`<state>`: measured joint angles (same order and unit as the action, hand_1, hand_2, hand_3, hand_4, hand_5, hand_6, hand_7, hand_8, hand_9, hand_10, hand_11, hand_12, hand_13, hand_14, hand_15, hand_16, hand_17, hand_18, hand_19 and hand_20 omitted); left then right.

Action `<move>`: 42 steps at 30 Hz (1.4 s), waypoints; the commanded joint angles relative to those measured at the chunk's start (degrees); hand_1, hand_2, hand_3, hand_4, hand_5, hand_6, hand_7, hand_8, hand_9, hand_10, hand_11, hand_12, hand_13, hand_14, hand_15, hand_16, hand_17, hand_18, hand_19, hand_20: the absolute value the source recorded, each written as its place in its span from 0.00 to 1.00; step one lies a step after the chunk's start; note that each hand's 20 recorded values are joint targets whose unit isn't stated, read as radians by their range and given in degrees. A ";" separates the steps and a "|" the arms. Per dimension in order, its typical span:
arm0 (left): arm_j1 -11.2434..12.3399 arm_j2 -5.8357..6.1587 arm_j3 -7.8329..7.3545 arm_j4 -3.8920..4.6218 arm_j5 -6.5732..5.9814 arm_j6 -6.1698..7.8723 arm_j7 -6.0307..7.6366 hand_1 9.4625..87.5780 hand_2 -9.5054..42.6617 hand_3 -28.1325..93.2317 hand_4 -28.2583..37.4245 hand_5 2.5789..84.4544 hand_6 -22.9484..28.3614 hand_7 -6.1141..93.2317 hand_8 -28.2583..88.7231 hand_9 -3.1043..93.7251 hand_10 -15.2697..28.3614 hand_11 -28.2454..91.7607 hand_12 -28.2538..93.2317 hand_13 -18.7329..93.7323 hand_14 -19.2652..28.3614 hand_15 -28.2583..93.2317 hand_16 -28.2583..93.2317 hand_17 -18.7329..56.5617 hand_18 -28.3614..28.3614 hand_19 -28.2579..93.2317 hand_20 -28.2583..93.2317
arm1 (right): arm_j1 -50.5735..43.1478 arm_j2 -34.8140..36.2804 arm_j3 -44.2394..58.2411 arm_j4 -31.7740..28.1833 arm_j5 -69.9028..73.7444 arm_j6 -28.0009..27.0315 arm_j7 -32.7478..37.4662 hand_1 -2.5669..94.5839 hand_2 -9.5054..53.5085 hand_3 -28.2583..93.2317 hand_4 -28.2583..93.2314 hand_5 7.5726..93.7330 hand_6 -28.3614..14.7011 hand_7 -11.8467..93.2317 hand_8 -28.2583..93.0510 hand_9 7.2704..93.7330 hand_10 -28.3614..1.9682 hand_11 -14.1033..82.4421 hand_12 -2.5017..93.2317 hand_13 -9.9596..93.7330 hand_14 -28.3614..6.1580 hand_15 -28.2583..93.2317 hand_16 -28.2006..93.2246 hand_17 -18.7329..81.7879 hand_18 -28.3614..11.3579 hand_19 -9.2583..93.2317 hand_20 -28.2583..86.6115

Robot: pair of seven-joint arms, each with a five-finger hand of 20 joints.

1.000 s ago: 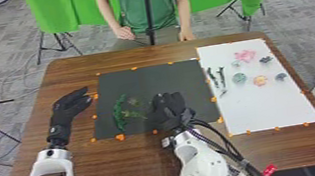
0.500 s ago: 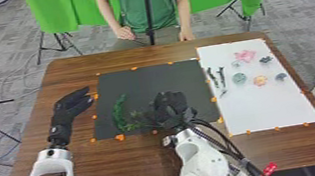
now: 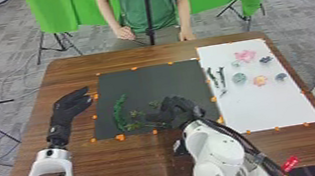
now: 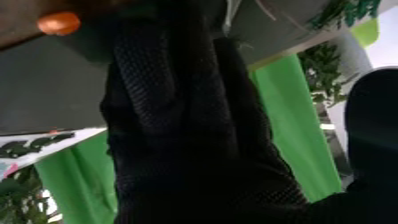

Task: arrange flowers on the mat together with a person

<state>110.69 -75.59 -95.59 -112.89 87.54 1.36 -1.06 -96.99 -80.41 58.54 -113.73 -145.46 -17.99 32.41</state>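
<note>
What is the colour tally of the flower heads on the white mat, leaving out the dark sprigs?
Pink flower head: 1
Orange flower head: 1
Pale green flower head: 1
Dark blue-grey flower heads: 2
Total: 5

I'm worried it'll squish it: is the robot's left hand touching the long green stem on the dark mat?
Apart. The head view shows bare dark mat between the left hand and the long green stem.
</note>
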 commanded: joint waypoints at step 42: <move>0.90 -0.62 -0.64 -0.42 0.92 -1.31 -0.96 0.29 0.01 0.75 0.26 0.50 0.56 0.19 0.19 0.47 0.66 0.40 0.35 0.46 0.81 0.41 0.24 0.25 0.78 0.38 0.39 | -3.79 1.23 -0.43 -4.78 12.00 -9.44 5.70 0.18 0.35 0.60 0.15 0.68 0.38 0.20 0.21 0.98 0.43 0.40 0.29 0.82 0.39 0.82 0.55 0.53 0.13 0.68 0.60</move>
<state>110.97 -75.79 -95.99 -113.15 87.93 0.64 -1.41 -99.40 -79.59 60.72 -119.73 -135.90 -25.12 38.09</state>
